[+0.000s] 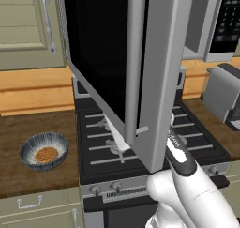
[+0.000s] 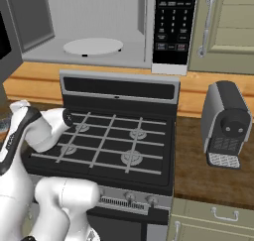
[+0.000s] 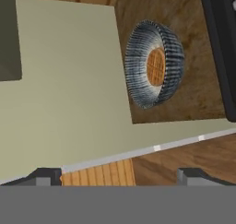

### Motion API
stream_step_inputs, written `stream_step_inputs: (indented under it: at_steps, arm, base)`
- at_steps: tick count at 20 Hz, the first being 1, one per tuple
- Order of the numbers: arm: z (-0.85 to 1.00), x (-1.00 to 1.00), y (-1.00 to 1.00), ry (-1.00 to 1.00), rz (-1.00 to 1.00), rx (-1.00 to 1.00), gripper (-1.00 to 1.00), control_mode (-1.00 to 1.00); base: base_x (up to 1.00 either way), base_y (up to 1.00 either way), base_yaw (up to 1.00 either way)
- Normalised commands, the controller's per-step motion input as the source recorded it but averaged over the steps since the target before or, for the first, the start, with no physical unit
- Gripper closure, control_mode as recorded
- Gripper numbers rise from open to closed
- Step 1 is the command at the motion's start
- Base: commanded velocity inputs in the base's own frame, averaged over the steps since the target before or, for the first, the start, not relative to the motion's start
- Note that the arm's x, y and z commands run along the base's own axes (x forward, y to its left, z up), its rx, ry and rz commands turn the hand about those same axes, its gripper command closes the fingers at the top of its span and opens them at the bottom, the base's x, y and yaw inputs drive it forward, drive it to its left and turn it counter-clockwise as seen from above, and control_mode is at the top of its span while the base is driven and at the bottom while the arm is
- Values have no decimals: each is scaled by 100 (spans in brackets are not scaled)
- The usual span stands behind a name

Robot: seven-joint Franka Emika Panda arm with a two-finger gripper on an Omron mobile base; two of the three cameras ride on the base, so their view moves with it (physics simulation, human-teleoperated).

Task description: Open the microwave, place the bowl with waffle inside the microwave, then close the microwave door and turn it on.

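One bowl [image 3: 155, 64] holding the waffle [image 3: 156, 66] sits on the wooden counter [image 1: 28, 128] left of the stove [image 2: 119, 136], ahead of the gripper [image 3: 119, 176], whose fingers stand spread and empty; the microwave door [image 1: 108, 58] hangs open.

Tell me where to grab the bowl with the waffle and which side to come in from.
Grip the bowl by its rim, coming from above with one finger inside and one outside the wall. It sits upright on the wooden counter left of the stove, and the waffle lies flat in the middle, leaving the rim free. The gripper looks open.
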Motion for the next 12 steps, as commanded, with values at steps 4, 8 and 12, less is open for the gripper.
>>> stream_step_inputs:
  at_steps: [4, 8, 12]
  arm:
    - [-15, 62, 28, 0, 0, -2, -100, -100]
    - [-26, 51, 39, 0, 0, -10, -100, -100]
    - [-35, 42, 35, 0, 0, -17, -100, -100]
  base:
    - [0, 0, 0]
    - [0, 0, 0]
    - [0, 0, 0]
